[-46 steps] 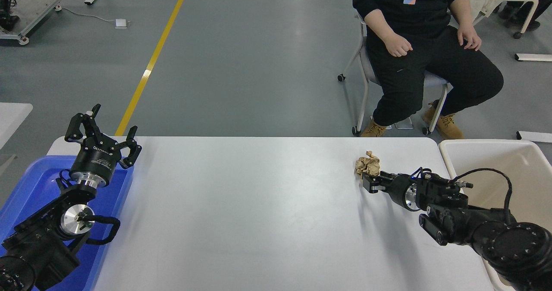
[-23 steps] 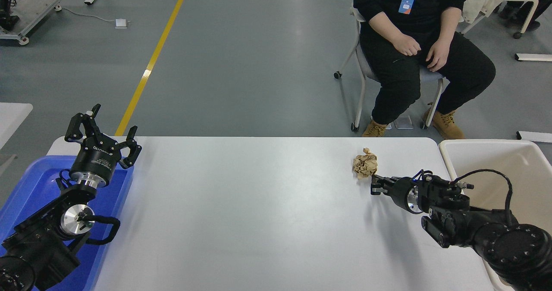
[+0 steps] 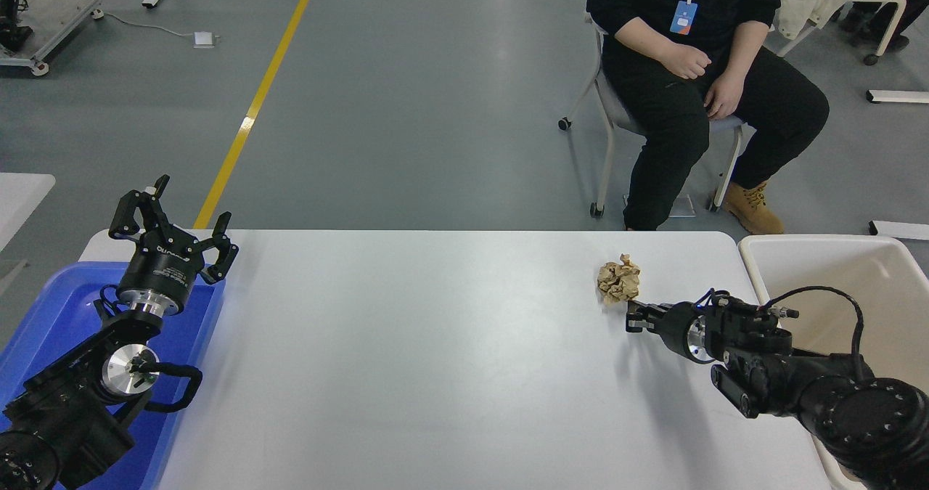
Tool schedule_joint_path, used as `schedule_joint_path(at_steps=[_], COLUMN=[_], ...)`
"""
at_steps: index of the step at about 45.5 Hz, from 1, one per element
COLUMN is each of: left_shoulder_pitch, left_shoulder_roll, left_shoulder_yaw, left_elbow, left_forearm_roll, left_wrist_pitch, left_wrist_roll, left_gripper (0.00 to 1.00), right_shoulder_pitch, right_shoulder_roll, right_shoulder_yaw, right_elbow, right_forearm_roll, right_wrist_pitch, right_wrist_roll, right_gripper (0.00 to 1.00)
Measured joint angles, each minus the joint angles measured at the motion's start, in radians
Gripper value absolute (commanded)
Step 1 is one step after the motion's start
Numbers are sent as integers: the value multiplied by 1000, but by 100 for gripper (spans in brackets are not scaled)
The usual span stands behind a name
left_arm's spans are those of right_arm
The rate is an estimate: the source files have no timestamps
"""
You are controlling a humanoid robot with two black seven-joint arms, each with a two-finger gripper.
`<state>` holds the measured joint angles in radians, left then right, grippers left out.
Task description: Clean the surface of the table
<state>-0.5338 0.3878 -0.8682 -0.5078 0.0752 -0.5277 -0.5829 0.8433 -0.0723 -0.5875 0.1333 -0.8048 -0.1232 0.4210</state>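
Right claw [image 3: 633, 316] backed off paper wad [image 3: 618, 280], grip unclear; cream bin [image 3: 755, 258] empty.

Left gripper [image 3: 173, 223]: resting parked at lower left, fingers spread.
Right gripper [image 3: 633, 316]: reaching leftward, arm lying low.

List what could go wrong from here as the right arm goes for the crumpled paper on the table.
1. The right gripper sits just beside the crumpled brown paper ball, not around it; a low approach could nudge the light ball toward the table surface's far edge.
2. Carrying it to the cream bin, the arm's looped cable hangs near the rim and might snag.
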Motion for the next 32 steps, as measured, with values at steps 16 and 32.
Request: schedule_joint_path(at_steps=[16,32], left_shoulder_pitch=[0,0], left_shoulder_roll=[-1,0], left_shoulder_yaw=[0,0], left_elbow=[0,0], left_forearm_roll=[0,0], left_wrist_pitch=[0,0], left_wrist_roll=[0,0], left_gripper=[100,100], right_shoulder_pitch=[45,148], right_shoulder_roll=[-77,-232], right_shoulder_yaw=[5,84], right_elbow=[5,13], right_forearm_roll=[119,247], right_wrist_pitch=[44,164], right_wrist_roll=[6,35], right_gripper=[0,0])
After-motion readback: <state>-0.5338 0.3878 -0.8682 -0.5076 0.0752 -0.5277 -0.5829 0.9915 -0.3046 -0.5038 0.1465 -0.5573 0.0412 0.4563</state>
